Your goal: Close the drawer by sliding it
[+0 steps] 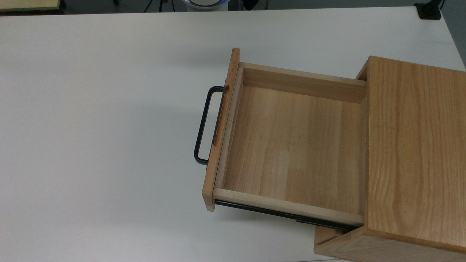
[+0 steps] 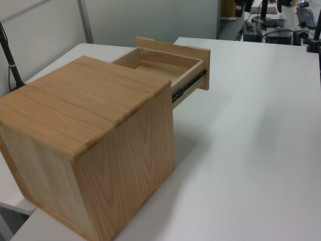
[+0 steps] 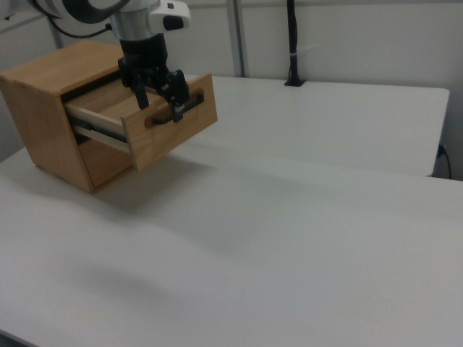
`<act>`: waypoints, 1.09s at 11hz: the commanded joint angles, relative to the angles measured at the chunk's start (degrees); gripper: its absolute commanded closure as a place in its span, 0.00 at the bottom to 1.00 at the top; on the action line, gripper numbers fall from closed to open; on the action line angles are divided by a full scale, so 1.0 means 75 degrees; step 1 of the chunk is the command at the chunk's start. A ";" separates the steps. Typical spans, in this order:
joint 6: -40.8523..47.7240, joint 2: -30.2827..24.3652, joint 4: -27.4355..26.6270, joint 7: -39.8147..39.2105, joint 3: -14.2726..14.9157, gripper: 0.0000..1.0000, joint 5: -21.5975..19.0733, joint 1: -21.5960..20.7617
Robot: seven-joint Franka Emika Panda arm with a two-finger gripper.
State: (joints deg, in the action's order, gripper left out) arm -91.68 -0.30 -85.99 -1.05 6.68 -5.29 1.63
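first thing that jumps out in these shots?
The drawer, pulled far out of the wooden cabinet toward the top view's left, bare inside, with a black handle on its front. In the right view, the end effector only overlaps the drawer's front panel, hanging high up and well away from the handle. Everything sits on a white table.

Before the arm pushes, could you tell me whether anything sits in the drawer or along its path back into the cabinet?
Nothing visible does. The drawer is empty, its rail looks clear, and the gripper is still well away from the handle, with nothing between them. The cabinet interior is hidden.
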 commanded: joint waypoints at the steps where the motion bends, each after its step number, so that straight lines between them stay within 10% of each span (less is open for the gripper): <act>1: -0.0280 -0.0147 -0.0301 -0.0118 0.0094 0.00 0.0119 -0.0170; 9: -0.0280 -0.0147 -0.0301 -0.0152 0.0094 0.00 0.0119 -0.0170; 12: -0.0280 -0.0101 -0.0359 -0.1972 0.0094 0.00 0.0119 -0.0112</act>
State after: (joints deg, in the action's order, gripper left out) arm -91.68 -0.27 -86.35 -5.03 6.68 -5.29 1.44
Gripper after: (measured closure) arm 0.000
